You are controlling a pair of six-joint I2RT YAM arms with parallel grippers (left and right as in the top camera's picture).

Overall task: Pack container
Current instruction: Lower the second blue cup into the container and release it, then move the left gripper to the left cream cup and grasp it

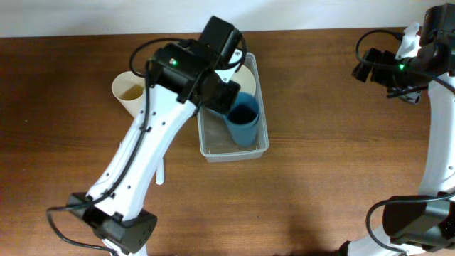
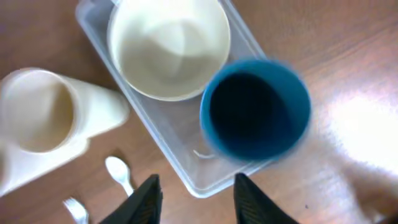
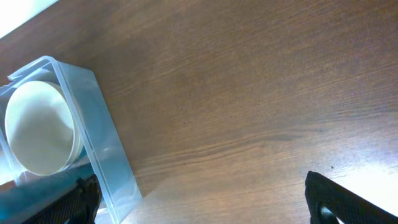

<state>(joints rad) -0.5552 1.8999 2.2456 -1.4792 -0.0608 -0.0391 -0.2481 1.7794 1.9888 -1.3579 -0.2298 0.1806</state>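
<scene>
The clear container [image 1: 213, 142] lies on the wooden table, long side running away from the front edge. A cream bowl [image 2: 169, 46] fills its far end and a blue cup [image 2: 255, 107] sits in its near end, mouth up and blurred. My left gripper [image 2: 198, 196] hovers above the container's middle, open with nothing between its fingers. In the overhead view the left gripper [image 1: 222, 96] covers part of the bowl. My right gripper [image 3: 202, 199] is wide open over bare wood to the right of the container [image 3: 93, 124], far from it at the back right [image 1: 384, 71].
A cream cup [image 2: 43, 112] stands just left of the container [image 1: 129, 92]. A white plastic spoon [image 2: 118, 171] and fork [image 2: 76, 208] lie on the table near it, by the left arm [image 1: 142, 163].
</scene>
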